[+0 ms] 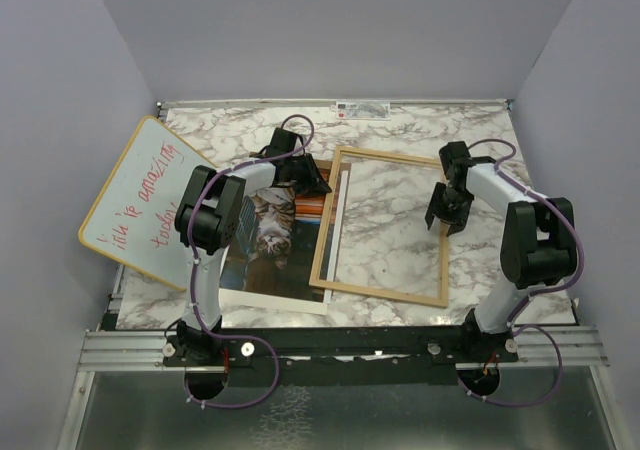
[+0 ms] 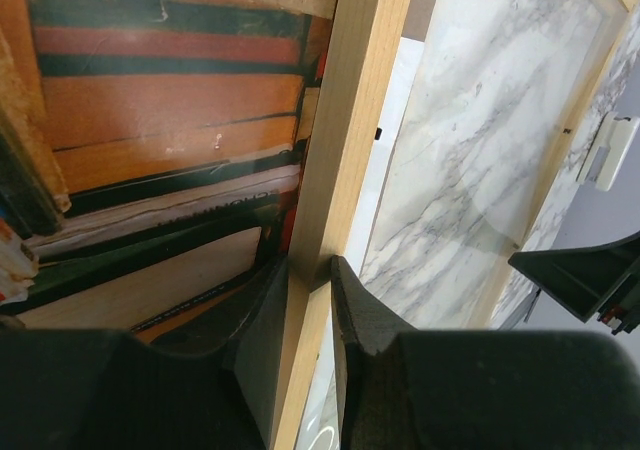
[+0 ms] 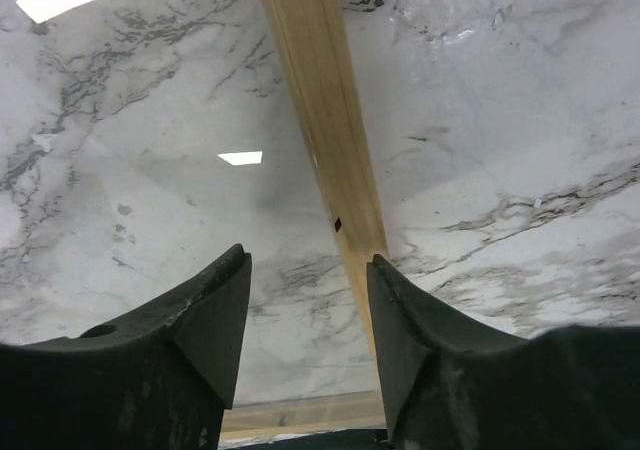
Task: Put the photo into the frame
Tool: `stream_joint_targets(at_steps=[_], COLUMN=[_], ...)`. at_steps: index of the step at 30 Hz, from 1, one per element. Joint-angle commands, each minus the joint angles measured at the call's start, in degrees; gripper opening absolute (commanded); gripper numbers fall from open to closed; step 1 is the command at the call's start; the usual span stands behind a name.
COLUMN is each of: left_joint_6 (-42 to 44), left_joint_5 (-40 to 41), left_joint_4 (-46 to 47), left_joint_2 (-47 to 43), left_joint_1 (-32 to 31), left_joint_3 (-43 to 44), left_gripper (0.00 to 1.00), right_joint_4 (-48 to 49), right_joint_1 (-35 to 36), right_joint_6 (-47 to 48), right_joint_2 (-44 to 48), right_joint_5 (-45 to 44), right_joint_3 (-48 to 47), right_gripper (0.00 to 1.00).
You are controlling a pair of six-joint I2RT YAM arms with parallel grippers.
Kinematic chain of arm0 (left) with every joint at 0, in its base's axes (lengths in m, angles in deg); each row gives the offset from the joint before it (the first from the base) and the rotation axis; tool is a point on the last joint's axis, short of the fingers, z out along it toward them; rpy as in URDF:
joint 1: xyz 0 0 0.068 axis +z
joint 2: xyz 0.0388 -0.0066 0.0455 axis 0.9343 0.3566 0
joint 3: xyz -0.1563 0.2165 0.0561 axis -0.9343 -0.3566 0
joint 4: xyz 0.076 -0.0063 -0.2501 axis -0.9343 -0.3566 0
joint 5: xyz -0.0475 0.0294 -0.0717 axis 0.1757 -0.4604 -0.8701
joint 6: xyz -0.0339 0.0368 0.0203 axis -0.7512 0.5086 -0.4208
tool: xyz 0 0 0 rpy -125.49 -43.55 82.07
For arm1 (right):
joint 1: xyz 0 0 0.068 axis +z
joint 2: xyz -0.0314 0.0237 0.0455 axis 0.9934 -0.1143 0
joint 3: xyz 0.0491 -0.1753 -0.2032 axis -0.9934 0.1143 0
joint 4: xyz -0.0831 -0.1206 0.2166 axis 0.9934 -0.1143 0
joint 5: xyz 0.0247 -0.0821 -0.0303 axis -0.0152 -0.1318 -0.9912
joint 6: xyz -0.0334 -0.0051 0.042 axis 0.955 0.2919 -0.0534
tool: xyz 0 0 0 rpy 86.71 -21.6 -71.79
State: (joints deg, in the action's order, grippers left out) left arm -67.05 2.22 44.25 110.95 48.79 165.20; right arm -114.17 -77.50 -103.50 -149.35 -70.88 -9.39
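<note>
Whiteboard (image 1: 140, 200) at nine o'clock, left arm (image 1: 205, 260) hiding part of cat photo (image 1: 270, 235), light-wood frame (image 1: 385, 293) overlapping photo's edge, left gripper (image 2: 310, 270) clamped on frame, right gripper (image 3: 308, 270) parted astride three-o'clock rail

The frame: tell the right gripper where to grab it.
Grip the frame by its thin right rail, from above: that narrow rail runs right under the open right gripper, and the left gripper pinches the opposite rail.
</note>
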Motion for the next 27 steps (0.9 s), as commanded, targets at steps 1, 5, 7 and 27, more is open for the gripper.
stream_joint_targets(at_steps=[1,5,7,27], left_joint_6=[5.27,5.36,5.37,5.19], left_joint_5=[12.48,12.47,12.45,12.80], left_joint_4=[-9.09,-9.13,-9.13,-9.26], left_joint_2=[5.23,5.45,5.58,5.83], left_joint_1=[1.24,1.24,1.24,1.33], left_joint_3=[-3.80,-3.78,-3.72,-3.62], left_gripper=[0.27,0.27,0.27,0.27], right_joint_4=[0.41,0.03,0.06,0.70], right_joint_1=[0.22,0.23,0.25,0.22], right_joint_6=[-1.16,-1.80,-1.92,-0.60], right_joint_2=[0.04,0.23,0.16,-3.10], right_joint_5=[-2.11,-3.52,-4.01,-5.63], right_joint_3=[1.19,1.62,1.93,2.38], right_gripper=[0.49,0.42,0.40,0.43])
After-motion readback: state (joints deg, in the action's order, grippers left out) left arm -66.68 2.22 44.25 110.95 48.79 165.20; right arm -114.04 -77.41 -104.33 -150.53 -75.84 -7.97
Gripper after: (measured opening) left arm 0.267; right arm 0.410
